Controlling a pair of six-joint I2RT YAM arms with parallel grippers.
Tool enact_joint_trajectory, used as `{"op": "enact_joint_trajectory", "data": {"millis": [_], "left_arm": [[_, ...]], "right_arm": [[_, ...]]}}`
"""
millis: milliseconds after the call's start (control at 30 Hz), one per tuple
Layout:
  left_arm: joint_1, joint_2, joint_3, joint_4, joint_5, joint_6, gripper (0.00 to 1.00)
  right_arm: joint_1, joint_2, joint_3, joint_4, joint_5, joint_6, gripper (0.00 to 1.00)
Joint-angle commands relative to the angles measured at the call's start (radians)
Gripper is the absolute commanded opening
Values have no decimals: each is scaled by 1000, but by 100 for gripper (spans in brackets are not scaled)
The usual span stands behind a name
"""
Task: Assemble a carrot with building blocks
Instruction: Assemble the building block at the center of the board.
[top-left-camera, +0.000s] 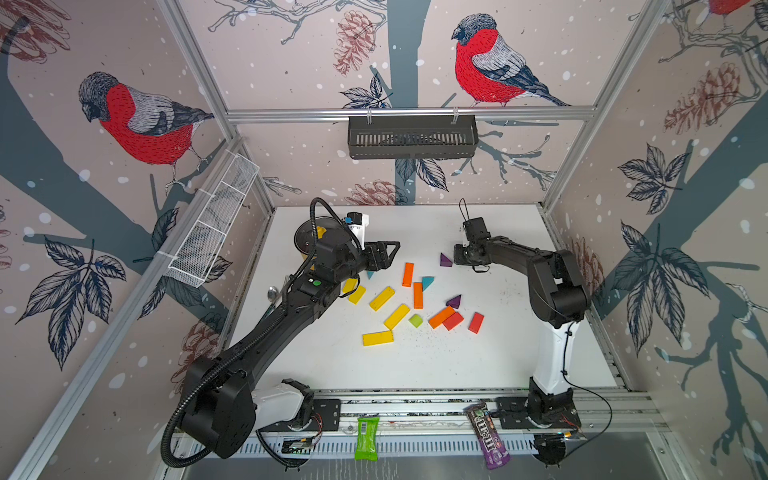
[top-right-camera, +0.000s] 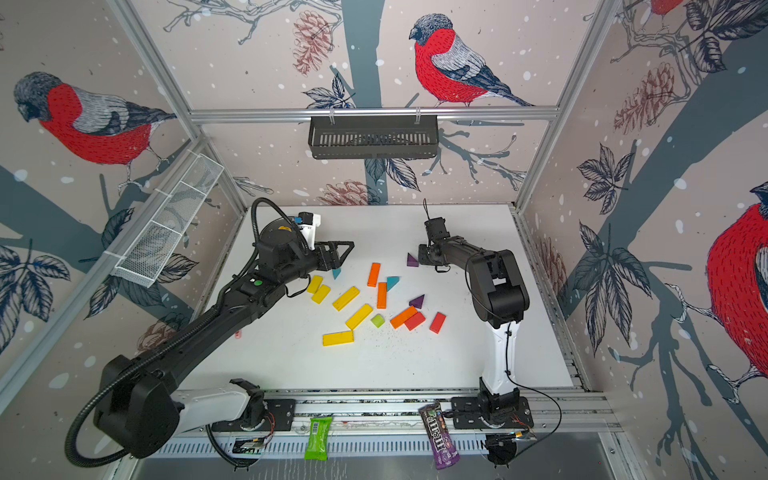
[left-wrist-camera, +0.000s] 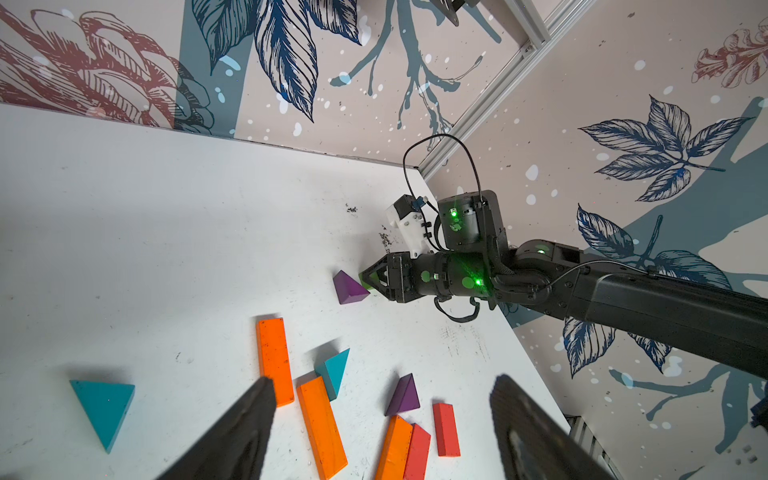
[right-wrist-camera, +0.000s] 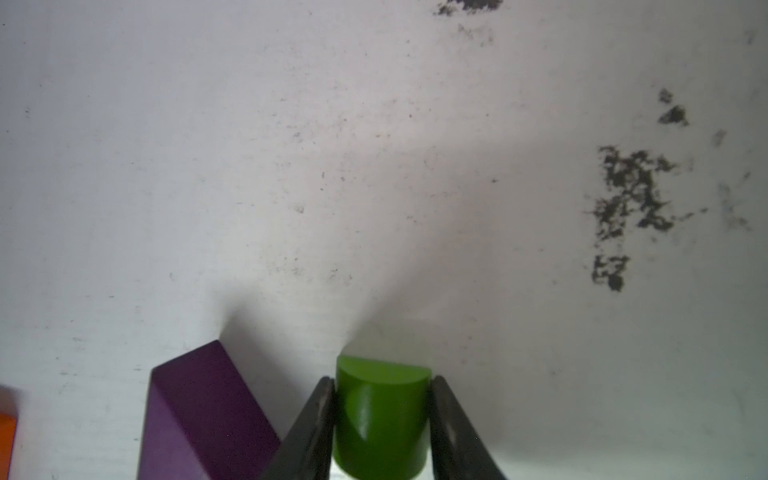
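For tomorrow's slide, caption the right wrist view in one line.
Right gripper, jaws closed on a green half-round block, beside a purple triangle on the table.

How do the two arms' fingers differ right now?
The left fingers stand wide apart and hold nothing; the right fingers are clamped on a green block. The left fingers hang above an orange bar, while the right fingers sit low beside a purple triangle. Both pairs are black and pointed.
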Motion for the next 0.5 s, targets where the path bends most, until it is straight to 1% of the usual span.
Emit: {"op": "enact_joint_trajectory", "data": {"millis": [0,467], "left_arm": [[0,0,8,9,-2,-8,82],[0,1,8,11,2,-14,82]], "right_arm": [[8,-12,-18,-30,0,-13,36],[17,-54,-68,-14,-9,8,35]]}}
